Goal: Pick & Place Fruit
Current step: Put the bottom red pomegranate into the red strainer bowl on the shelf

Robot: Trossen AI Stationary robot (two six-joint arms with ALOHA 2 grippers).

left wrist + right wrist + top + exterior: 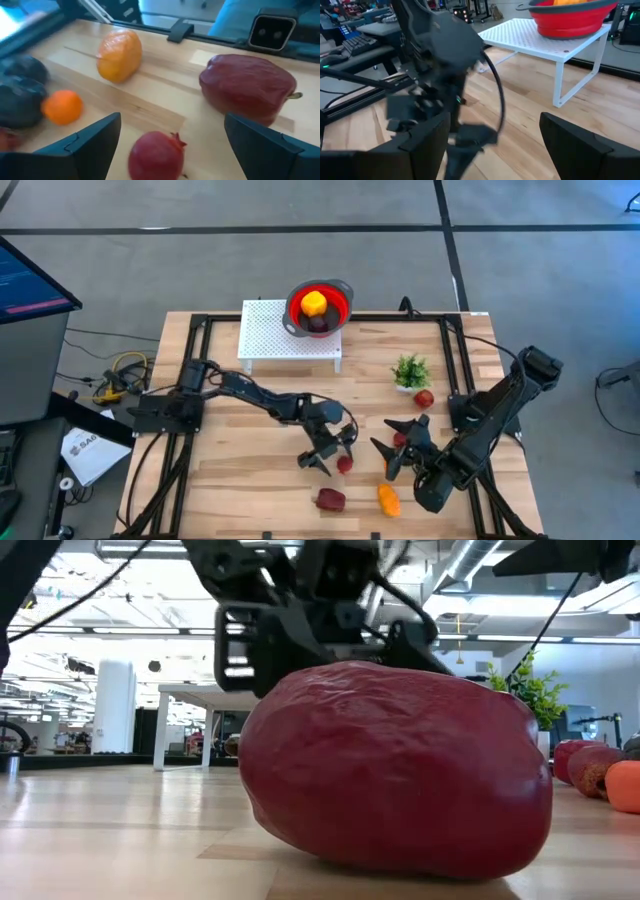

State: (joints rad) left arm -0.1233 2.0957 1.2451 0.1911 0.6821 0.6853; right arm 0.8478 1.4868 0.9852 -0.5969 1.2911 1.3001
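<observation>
My left gripper is open and hangs low over the middle of the table. Its two fingers stand on either side of a small red pomegranate without touching it. A maroon pepper lies near the front edge and fills the low view. A yellow-orange fruit lies to its right. A small orange and dark purple pieces lie beyond. My right gripper is open and empty at centre right. A red fruit lies by the plant.
A red bowl holding a yellow fruit and a dark one stands on a white perforated rack at the far edge. A small green plant stands at the right. A black frame runs along the table's sides.
</observation>
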